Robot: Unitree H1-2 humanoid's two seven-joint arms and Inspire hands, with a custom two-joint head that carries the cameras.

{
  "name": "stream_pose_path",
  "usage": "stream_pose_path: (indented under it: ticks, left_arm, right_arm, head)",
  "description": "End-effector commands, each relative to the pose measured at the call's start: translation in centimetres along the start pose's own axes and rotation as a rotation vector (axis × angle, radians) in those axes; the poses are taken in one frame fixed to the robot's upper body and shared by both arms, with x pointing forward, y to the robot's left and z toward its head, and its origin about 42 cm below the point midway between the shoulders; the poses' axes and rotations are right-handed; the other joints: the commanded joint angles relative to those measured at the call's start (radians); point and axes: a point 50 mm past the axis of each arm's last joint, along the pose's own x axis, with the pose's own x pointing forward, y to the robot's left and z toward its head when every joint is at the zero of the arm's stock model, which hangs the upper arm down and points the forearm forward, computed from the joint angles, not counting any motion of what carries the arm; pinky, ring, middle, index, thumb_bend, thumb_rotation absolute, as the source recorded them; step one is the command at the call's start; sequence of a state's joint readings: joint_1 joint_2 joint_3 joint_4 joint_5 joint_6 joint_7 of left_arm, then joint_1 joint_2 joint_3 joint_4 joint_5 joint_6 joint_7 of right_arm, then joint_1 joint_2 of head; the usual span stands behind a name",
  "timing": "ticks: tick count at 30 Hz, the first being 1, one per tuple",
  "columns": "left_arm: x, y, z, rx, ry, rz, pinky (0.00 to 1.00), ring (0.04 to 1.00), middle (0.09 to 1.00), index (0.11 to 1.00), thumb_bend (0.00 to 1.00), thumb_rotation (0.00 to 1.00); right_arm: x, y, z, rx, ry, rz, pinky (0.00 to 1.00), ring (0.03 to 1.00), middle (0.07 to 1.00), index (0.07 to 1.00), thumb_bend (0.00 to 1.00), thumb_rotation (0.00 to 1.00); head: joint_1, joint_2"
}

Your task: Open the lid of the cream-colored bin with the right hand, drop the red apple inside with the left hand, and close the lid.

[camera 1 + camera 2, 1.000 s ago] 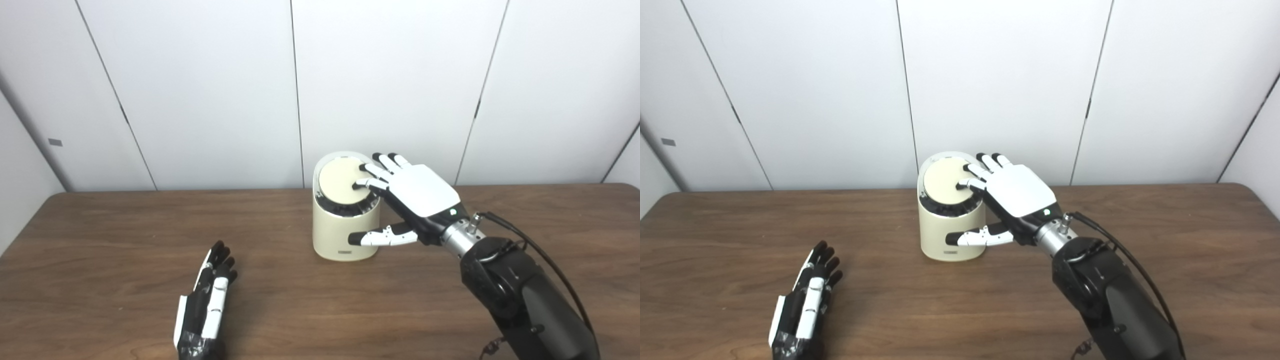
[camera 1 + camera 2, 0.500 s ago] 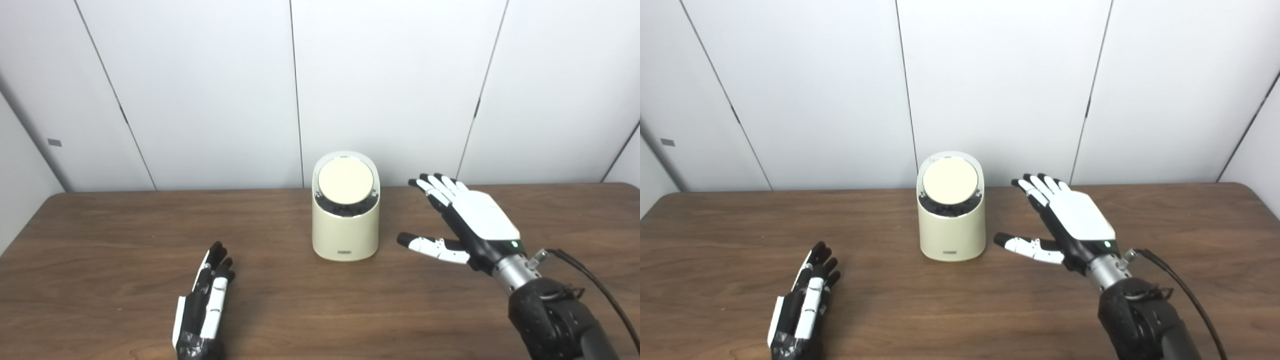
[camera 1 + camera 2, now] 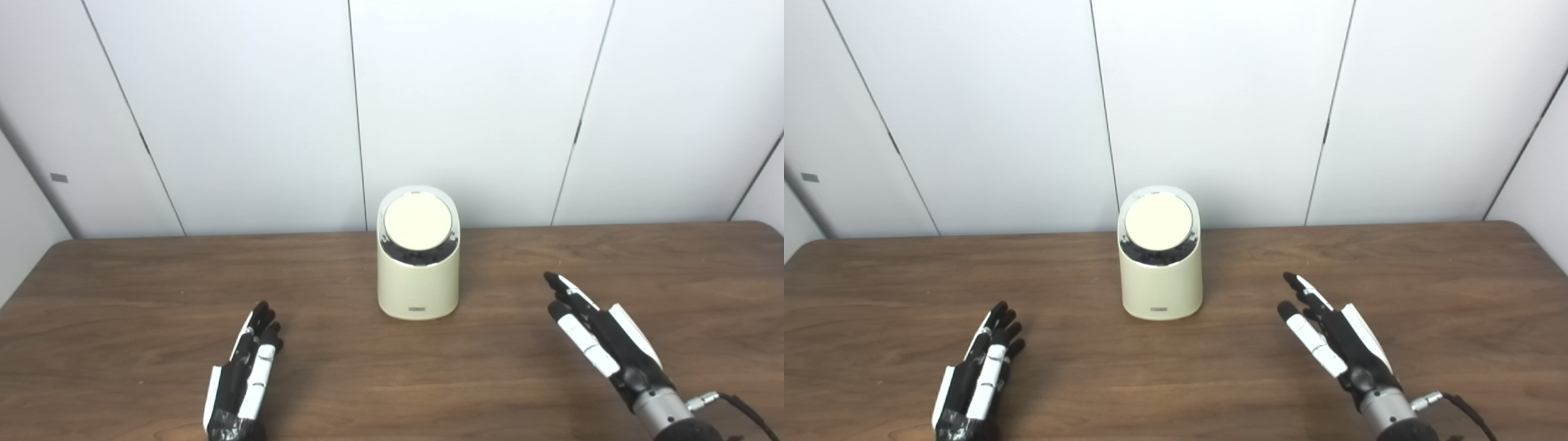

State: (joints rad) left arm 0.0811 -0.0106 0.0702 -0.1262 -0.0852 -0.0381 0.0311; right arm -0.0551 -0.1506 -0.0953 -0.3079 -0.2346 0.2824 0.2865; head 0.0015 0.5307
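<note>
Stood upright near the middle of the brown table (image 3: 122,282), by the far edge: cream-colored bin (image 3: 418,288), round lid (image 3: 418,222) shut on top. No red apple to be seen anywhere. Left hand (image 3: 242,380) low by the near edge, fingers straight and a little apart, empty. Right hand (image 3: 603,343) on the other side, turned on its edge, fingers stretched out, empty too. Both well apart from the bin.

Cream bin (image 3: 418,278) upright (lid (image 3: 418,223) closed).
</note>
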Motion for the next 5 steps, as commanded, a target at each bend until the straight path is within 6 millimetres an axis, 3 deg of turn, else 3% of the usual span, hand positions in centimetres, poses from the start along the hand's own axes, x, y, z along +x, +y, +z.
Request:
stream_pose_path:
  ticks: [1, 5]
  left_arm:
    - [-0.6, 0.1, 0.9, 0.04, -0.005, -0.012, 0.94, 0.935, 0.94, 0.956, 0.53, 0.69]
    - [-1.7, 0.7, 1.5, 0.121, -0.009, -0.036, 0.96, 0.941, 0.937, 0.956, 0.5, 0.66]
  right_arm:
    - [0.1, 0.2, 0.7, 0.117, -0.073, -0.049, 0.93, 0.954, 0.953, 0.921, 0.49, 1.0]
    - [-0.7, 1.4, -0.6, 0.227, -0.108, -0.108, 0.94, 0.916, 0.921, 0.897, 0.42, 1.0]
  head:
    - [0.003, 0.005]
    - [0.0, 0.013]
